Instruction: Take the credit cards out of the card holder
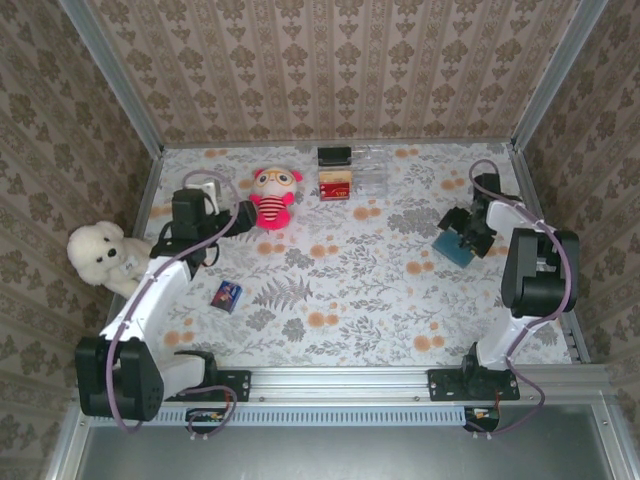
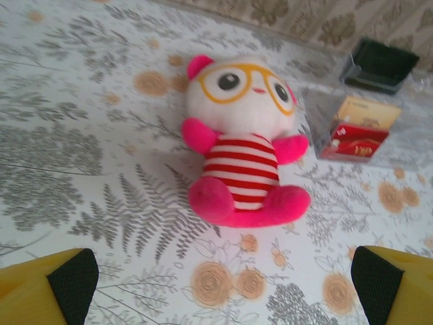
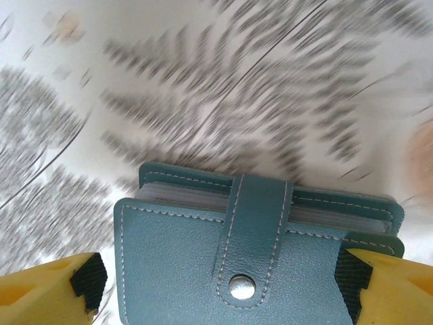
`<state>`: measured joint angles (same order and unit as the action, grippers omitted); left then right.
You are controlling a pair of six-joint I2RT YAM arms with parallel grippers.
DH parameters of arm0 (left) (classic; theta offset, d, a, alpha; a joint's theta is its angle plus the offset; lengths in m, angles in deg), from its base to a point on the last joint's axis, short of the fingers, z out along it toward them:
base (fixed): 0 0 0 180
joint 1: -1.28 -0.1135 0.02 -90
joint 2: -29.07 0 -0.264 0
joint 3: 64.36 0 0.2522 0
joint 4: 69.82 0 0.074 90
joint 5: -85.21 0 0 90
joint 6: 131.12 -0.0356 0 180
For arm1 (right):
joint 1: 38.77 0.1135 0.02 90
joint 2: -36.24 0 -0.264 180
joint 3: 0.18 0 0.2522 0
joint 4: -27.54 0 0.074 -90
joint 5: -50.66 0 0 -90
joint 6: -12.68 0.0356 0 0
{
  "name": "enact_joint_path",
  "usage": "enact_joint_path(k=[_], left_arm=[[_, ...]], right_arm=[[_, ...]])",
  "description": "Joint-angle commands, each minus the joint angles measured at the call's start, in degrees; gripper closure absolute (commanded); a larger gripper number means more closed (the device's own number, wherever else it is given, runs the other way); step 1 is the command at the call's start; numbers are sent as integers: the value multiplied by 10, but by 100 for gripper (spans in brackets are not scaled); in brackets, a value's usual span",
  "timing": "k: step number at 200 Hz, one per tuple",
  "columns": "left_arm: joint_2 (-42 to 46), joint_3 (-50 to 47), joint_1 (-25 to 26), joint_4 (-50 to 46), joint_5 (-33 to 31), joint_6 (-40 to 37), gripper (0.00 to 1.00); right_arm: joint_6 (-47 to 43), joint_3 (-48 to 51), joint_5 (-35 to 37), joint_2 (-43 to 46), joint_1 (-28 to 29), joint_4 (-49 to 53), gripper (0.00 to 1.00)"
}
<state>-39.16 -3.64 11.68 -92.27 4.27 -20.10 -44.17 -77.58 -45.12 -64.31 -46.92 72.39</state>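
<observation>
The teal-blue card holder is closed, its strap snapped over the front with a silver stud. It sits between the yellow, black-padded fingers of my right gripper, which is shut on its two side edges. From above, the card holder hangs tilted under the right gripper at the table's right. A red and an orange-gold credit card lie in the clear tray at the back; the credit cards show from above too. My left gripper is open over bare cloth, facing the pink toy.
A pink striped plush with glasses sits left of the tray. A black block lies at the tray's back. A white plush dog rests at the left wall, and a small blue box lies near the left arm.
</observation>
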Motion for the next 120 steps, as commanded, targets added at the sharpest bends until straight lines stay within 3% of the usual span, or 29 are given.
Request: enact_joint_path(k=[1, 28, 61, 120], left_arm=[[-27, 25, 35, -11, -11, 14, 0], [-68, 27, 80, 15, -10, 61, 0], [-110, 36, 132, 41, -4, 116, 0], [-160, 63, 193, 42, 0, 160, 1]], right_arm=[[53, 40, -79, 26, 37, 8, 9], [58, 45, -76, 58, 70, 18, 9], [0, 31, -8, 94, 68, 16, 6], [-67, -36, 1, -17, 62, 20, 9]])
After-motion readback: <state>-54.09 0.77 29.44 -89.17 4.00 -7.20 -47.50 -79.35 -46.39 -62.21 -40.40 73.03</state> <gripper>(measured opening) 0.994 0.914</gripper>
